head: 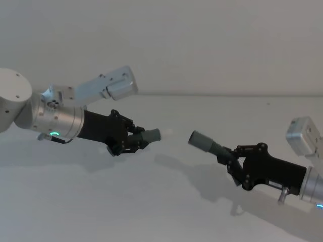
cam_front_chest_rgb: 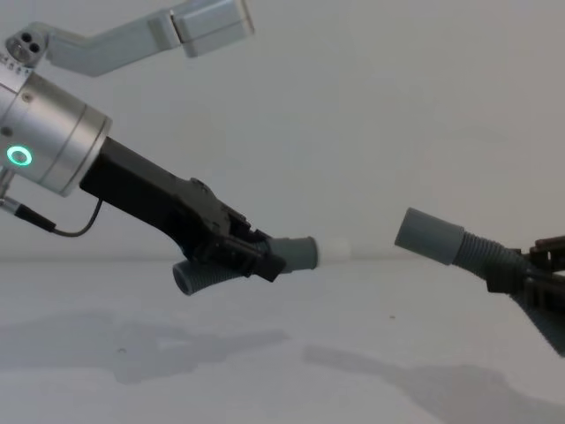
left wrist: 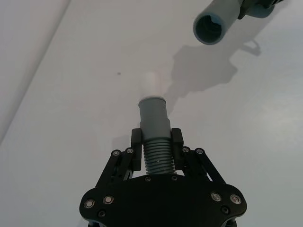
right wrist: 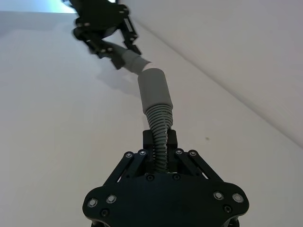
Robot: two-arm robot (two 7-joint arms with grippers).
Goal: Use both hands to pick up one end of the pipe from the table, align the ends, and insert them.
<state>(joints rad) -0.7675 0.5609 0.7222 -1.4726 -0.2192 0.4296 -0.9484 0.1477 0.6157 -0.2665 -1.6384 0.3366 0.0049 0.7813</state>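
We are clamping the left gripper (head: pixel 137 141) fingers on the short piece (head: pixel 152 134) at nine o'clock, the right gripper (head: pixel 230 160) fingers on the long piece (head: pixel 204 140) at four.

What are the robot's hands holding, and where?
Left end effector: the short hose piece, by its ribbed part. Right end effector: the socket-end hose piece, likewise.

Black left gripper (left wrist: pixel 156 138), black right gripper (right wrist: pixel 161 139), white table (head: pixel 151 212).
Short piece (left wrist: pixel 157 158) ribbed dark grey, cuff (left wrist: pixel 154 116) smooth grey, tip (left wrist: pixel 152 82) white; long piece (right wrist: pixel 161 120) ribbed, socket (right wrist: pixel 154 90) grey; ring light (cam_front_chest_rgb: pixel 18 156) green.
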